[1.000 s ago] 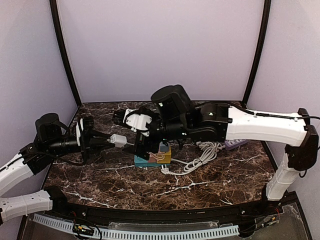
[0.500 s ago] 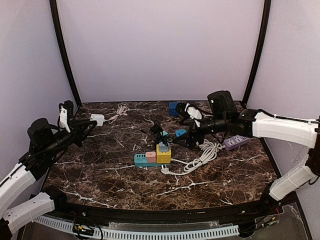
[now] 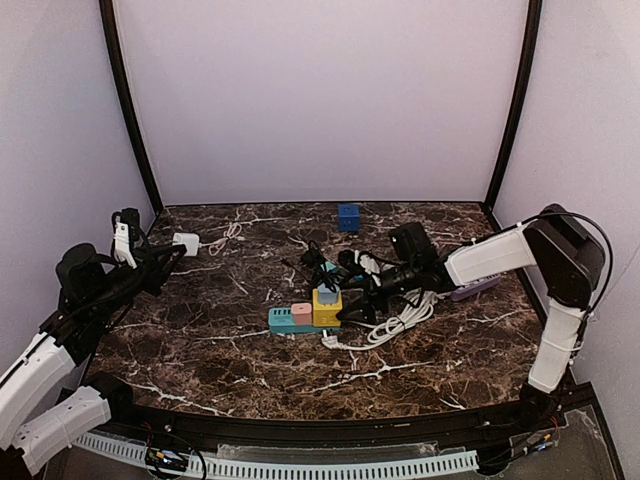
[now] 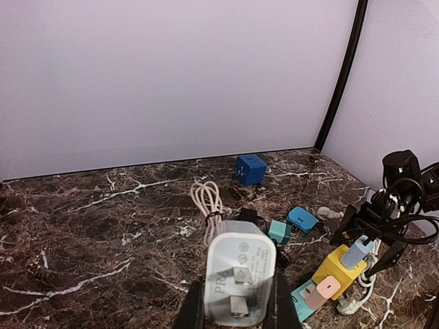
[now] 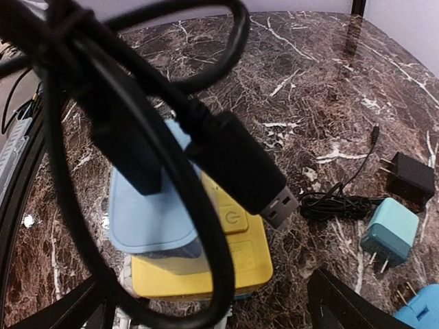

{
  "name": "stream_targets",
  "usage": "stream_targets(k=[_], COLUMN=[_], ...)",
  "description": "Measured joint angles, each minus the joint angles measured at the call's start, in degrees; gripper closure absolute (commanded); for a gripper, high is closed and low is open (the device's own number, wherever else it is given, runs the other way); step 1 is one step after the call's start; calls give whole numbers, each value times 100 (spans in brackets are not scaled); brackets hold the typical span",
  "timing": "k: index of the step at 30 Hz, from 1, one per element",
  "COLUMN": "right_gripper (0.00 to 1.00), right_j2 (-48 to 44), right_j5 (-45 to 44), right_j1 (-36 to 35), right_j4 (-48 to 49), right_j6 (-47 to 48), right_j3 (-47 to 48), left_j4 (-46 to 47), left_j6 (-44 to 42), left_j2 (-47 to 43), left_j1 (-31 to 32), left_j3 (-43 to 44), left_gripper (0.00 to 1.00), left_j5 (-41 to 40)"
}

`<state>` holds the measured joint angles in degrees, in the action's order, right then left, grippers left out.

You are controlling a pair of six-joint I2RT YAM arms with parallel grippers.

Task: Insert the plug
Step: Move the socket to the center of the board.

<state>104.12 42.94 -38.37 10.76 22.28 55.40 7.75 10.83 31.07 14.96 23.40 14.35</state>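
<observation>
While left pincer (image 4: 238,312) clamps white charger (image 4: 236,274) aloft, right pincer (image 3: 358,288) — apart — stretches low.

Desk (image 3: 250,360): dark brown marble-look top with white veining, glossy enough to catch pale reflections toward the rear right corner. Back wall (image 3: 320,100), left side wall (image 3: 50,120) and right side wall (image 3: 590,110) are plain pale lilac, softly and evenly lit; a slim black upright (image 3: 131,110) slants at each rear corner. The desk's near edge carries a black rim with a white slotted strip (image 3: 330,468) below it.
</observation>
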Motion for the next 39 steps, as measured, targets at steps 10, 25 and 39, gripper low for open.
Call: stream_targets(k=[10, 25, 39], right_gripper=[29, 56, 1], right_j2=[861, 1971, 2162], right_j5=[337, 1021, 811], right_j1=[-208, -592, -1001], right_j4=[295, -870, -1982], right_j6=[243, 1473, 2059], right_j3=[452, 2280, 2977], left_j4=[173, 334, 468], left_j6=[0, -96, 11], left_j2=[225, 358, 374], left_j1=[-70, -129, -133], left_j3=[-46, -96, -177], left_gripper=[99, 99, 99], left_j5=[44, 160, 1095])
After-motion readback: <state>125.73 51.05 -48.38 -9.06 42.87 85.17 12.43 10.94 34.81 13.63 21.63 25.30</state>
